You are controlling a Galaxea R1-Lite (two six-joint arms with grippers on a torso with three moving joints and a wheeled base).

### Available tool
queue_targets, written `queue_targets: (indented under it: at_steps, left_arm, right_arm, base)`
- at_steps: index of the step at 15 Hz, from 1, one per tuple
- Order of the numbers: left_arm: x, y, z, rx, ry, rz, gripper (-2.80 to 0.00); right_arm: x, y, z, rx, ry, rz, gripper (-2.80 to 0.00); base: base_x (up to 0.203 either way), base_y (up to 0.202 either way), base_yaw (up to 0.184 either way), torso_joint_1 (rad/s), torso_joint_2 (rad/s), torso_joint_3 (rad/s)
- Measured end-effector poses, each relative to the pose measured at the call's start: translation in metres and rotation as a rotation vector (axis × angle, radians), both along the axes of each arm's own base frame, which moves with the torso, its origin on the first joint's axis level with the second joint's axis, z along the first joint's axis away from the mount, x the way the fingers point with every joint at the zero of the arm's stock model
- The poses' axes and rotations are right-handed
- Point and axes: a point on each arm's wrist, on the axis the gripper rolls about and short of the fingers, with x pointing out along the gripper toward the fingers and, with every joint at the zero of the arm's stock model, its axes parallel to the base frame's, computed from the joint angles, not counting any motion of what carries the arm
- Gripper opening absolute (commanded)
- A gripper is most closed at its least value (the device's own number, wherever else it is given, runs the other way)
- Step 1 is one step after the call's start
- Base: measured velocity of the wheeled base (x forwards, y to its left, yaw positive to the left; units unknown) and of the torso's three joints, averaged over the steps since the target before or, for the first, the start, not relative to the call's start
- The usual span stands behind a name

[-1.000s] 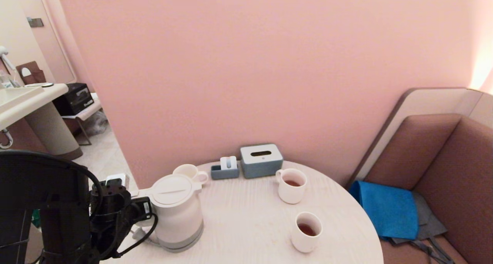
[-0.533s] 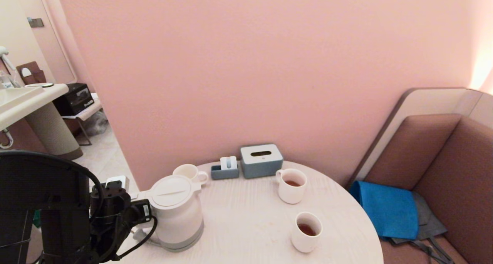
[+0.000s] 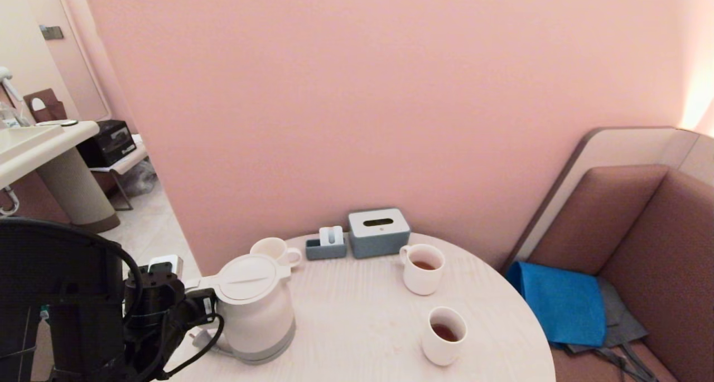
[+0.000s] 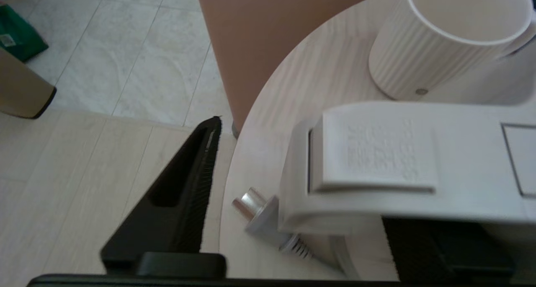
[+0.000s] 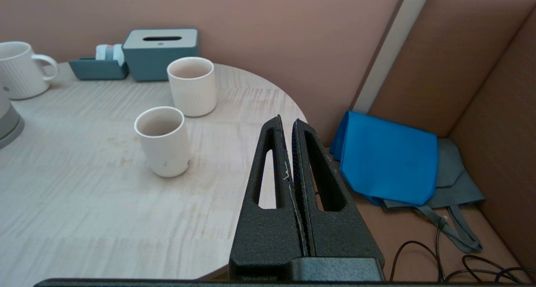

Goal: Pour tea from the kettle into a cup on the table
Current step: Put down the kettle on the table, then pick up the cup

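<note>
On the round tabletop (image 3: 357, 315) the white kettle (image 3: 256, 309) stands upright near the robot's left edge, with its lid on and its plug (image 4: 261, 215) lying beside it. Close by its handle (image 4: 377, 169) is the left gripper (image 4: 301, 195). Its jaws are spread wide, one black finger (image 4: 180, 190) out over the floor side of the handle and the other tucked under it, so nothing is being pinched. The kettle sits by itself on the tabletop.

Over on the robot's right side, the small white cup (image 3: 443, 335) near the front edge has dark red-brown tea (image 3: 444, 332) in it. A mug with a loop handle (image 3: 422, 269) behind it has some tea too. Another mug (image 3: 274, 250) stands behind the kettle, and I cannot tell if anything is in it. A grey-blue tissue box (image 3: 378, 232) sits at the back by the pink wall.

The right gripper (image 5: 289, 127) hangs off the right edge of the tabletop, near a blue cloth (image 5: 387, 157) on the sofa seat. Its jaws are pressed together with nothing between them.

So the pouring looks done: tea is in the cup and the kettle is set down. What seems left is only to pull the left arm away.
</note>
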Motion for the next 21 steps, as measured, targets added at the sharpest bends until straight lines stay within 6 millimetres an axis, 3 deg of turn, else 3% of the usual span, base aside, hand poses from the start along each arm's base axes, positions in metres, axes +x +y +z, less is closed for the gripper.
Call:
queue_targets:
  at_steps: [5,15,16,21]
  left_arm:
    - [-0.024,0.003,0.004,-0.005,0.052,-0.011,0.00]
    - [-0.065,0.007,0.032,-0.029,0.035,-0.070,0.00]
    - [-0.065,0.008,0.034,-0.029,0.026,-0.069,-2.80]
    - [-0.067,0.007,0.040,-0.018,0.005,-0.077,-2.80]
  right_arm:
    - [0.000,0.000,0.000,0.000,0.000,0.000,-2.80]
    - [0.000,0.000,0.000,0.000,0.000,0.000,-2.80]
    - [0.000,0.000,0.000,0.000,0.000,0.000,-2.80]
    - [0.000,0.000,0.000,0.000,0.000,0.000,-2.80]
  base:
    - [0.000,0.000,0.000,0.000,0.00,0.000]
    - [0.000,0.000,0.000,0.000,0.00,0.000]
    - [0.000,0.000,0.000,0.000,0.00,0.000]
    - [0.000,0.000,0.000,0.000,0.00,0.000]
